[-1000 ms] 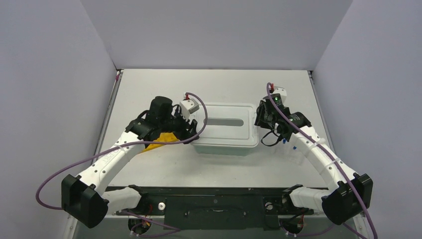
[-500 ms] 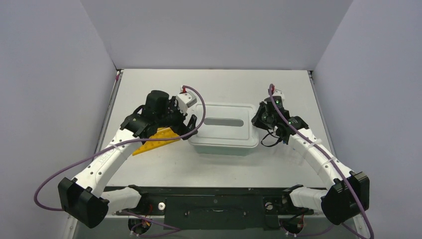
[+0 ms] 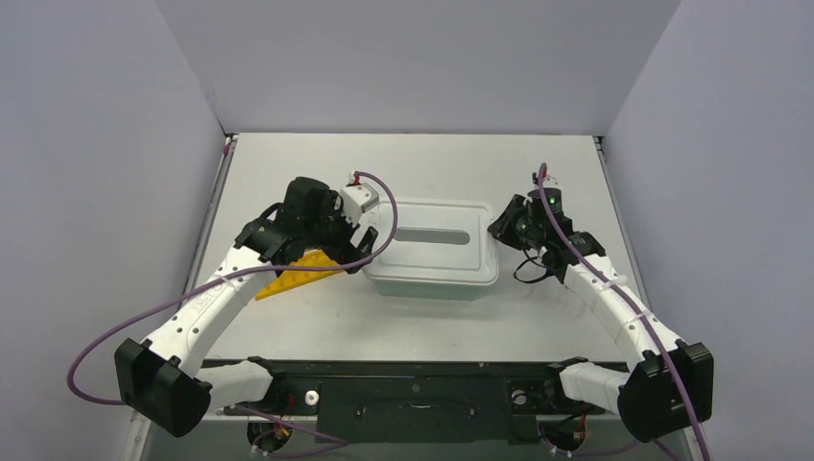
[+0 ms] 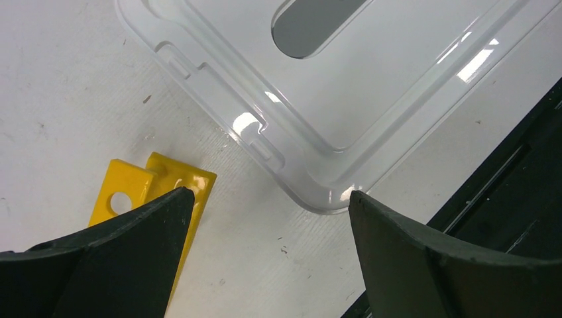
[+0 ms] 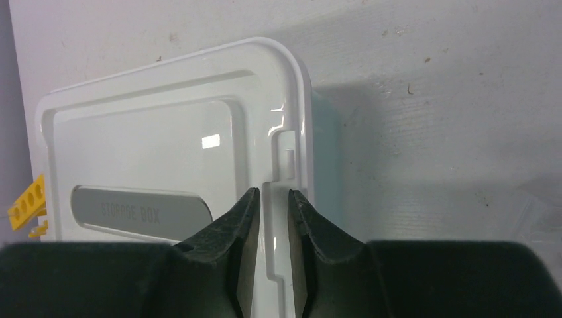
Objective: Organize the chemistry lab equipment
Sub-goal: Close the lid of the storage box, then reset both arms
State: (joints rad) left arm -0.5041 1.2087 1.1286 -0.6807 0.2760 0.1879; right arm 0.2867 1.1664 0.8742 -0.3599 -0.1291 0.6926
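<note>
A white lid [image 3: 437, 235] sits on the teal tub [image 3: 432, 286] in the middle of the table. The yellow holed rack [image 3: 298, 274] lies on the table just left of the tub, partly under my left arm. My left gripper [image 3: 367, 250] is open and empty above the table, between the rack [image 4: 166, 179] and the lid's near left corner [image 4: 318, 192]. My right gripper [image 3: 501, 230] hovers over the lid's right edge [image 5: 291, 146], its jaws closed to a narrow gap with nothing between them. The other lab items are out of view.
The lid has a grey label panel [image 5: 139, 209] along its middle. The black base bar [image 3: 413, 389] runs along the near edge. A faint clear shape [image 5: 540, 212] lies on the table right of the tub. Grey walls enclose the table.
My left gripper drew back left from the tub, uncovering more of the yellow rack. My right gripper turned a little at the lid's right edge.
</note>
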